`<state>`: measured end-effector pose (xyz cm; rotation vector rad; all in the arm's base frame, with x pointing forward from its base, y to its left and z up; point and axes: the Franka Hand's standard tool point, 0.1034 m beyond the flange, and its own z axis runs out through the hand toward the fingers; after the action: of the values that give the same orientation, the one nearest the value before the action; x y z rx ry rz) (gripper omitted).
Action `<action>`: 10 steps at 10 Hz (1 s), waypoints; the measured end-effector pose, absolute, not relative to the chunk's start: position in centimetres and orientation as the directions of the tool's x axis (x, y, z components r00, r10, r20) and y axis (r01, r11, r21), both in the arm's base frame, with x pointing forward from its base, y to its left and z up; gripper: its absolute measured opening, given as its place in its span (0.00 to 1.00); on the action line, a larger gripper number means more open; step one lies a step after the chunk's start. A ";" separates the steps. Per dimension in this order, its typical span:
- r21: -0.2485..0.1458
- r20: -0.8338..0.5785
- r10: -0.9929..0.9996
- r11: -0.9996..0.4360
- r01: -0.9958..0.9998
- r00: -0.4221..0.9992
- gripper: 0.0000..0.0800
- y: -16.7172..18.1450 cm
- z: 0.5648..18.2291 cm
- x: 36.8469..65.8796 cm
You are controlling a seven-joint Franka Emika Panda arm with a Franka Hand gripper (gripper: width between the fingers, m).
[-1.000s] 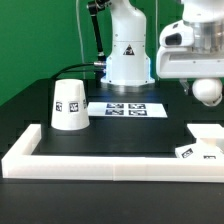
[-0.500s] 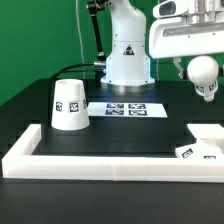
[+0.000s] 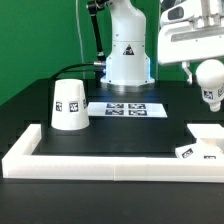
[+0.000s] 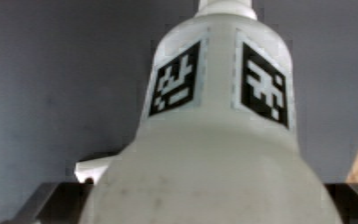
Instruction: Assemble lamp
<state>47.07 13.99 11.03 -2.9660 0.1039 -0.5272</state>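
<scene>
We count one matte white plastic cone shade (image 3: 70,104), one low white base block (image 3: 200,140), and one small round white bulb (image 3: 210,78) clamped mid-air in our gripper (image 4: 202,198).

The small round matte white plastic bulb (image 3: 210,78) carries black-and-white square tags. The tapered matte white plastic cone shade (image 3: 68,104) shows one too, as does the low angular white base block (image 3: 208,138). The tabletop (image 3: 130,130) is black, the long low border rail (image 3: 100,162) white, and the backdrop (image 3: 35,40) green.
</scene>
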 end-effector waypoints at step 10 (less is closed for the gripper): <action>0.003 0.425 0.167 -0.983 0.183 0.890 0.72 9.1 13.4 52.1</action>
<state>52.12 9.13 13.38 -3.0179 -0.2797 -0.6740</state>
